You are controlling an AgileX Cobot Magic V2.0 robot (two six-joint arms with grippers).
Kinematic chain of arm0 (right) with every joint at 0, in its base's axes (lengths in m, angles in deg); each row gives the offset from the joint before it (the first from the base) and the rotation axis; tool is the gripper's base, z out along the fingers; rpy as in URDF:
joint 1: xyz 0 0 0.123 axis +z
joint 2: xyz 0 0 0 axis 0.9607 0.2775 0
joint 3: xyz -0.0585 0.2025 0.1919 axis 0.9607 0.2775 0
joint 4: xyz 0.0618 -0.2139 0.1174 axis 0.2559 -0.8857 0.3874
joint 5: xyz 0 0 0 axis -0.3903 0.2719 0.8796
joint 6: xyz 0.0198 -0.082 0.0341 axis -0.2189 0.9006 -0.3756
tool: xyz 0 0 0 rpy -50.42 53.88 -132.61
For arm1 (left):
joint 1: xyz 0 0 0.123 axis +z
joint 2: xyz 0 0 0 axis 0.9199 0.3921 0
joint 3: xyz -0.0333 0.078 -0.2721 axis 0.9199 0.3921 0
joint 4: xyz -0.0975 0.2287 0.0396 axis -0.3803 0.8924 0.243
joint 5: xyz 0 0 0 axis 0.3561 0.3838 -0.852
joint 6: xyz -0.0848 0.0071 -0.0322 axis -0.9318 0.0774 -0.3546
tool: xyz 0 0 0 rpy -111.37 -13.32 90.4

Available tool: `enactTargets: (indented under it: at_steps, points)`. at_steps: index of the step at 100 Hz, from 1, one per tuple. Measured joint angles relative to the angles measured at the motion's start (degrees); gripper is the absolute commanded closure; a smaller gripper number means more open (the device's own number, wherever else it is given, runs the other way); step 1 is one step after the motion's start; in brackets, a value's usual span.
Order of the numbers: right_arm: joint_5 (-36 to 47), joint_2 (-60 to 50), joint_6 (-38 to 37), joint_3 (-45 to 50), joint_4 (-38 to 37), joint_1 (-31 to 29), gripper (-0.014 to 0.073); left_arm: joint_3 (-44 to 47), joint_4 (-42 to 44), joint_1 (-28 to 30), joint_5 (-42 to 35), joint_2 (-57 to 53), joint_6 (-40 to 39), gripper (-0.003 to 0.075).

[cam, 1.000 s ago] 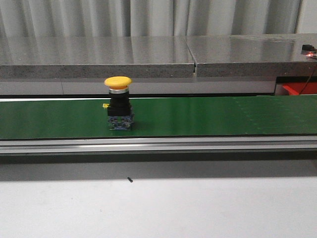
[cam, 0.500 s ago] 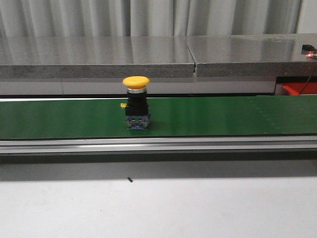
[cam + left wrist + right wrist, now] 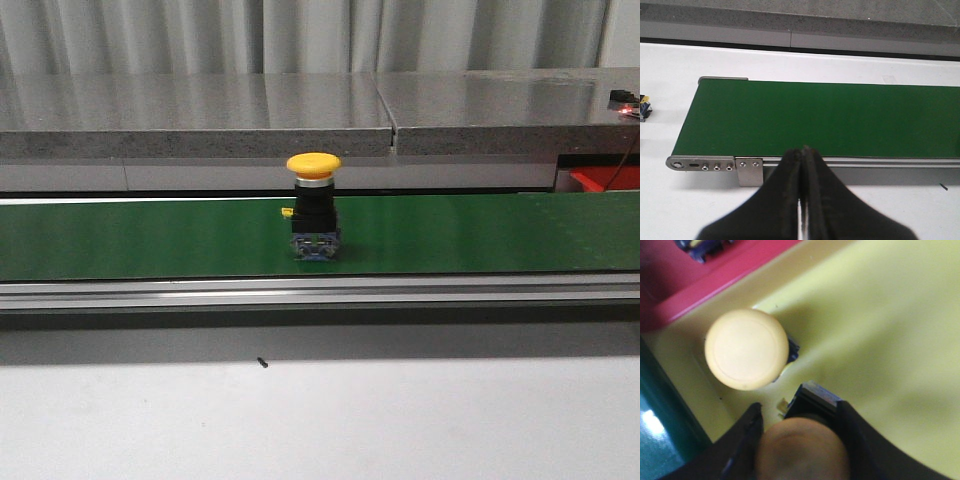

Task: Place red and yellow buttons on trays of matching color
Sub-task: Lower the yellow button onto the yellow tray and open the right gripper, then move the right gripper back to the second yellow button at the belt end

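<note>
Yellow buttons are what's being dealt with right now, and three can be counted. One (image 3: pixel 313 207) is seen in the front view, stood upright on the green conveyor belt (image 3: pixel 480 235) near its middle, cap up on its black body. No arm is anywhere near it, so it's presumably waiting to be carried within reach.

A second yellow button (image 3: pixel 803 449) is gripped by the right gripper (image 3: pixel 799 440), held cap-up between the two fingers, clenched around the black body just under the cap. It's being held over the yellow tray (image 3: pixel 880 330), probably so it can be set down upright next to the third one (image 3: pixel 746 349), which is already stood on that tray. Whether the held button's base is touching the tray floor can't be told from this angle.

A red tray (image 3: pixel 715 277) is caught at the edge of the right wrist view, right beside the yellow one, with something dark on it that's too blurred to name. No red button can be made out for certain.

The left gripper (image 3: pixel 801 165) is pressed closed on nothing, parked just off the near rail of the belt, likely kept clear until something is needed from it.
</note>
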State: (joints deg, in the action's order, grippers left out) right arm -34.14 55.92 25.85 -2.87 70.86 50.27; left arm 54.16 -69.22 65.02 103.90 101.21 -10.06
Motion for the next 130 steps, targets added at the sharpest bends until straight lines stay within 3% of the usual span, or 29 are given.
enactTargets:
  at_steps: [25,30,42,49,75,104,130]
  points:
    - [1.9,1.7,0.0,1.5,0.0,0.0,0.0414,0.0,0.0,0.0,0.0,0.0,0.0,0.0741]
    - [2.0,1.7,0.0,1.5,0.1,0.0,0.0354,0.0,0.0,0.0,0.0,0.0,0.0,0.0741]
    - [2.2,1.7,0.3,1.5,0.1,0.0,0.0104,0.0,0.0,0.0,0.0,0.0,0.0,0.0741]
    - [2.5,1.7,0.3,1.5,0.1,0.0,0.0033,0.0,0.0,0.0,0.0,0.0,0.0,0.0741]
    - [3.2,1.1,0.3,1.5,0.1,0.0,0.0026,0.0,0.0,0.0,0.0,0.0,0.0,0.0741]
    - [2.3,-6.7,1.0,1.5,-1.1,0.5,0.0026,0.0,0.0,0.0,0.0,0.0,0.0,0.0741]
    - [-2.9,-13.1,8.3,1.5,-1.2,7.8,0.0026,0.0,0.0,0.0,0.0,0.0,0.0,0.0741]
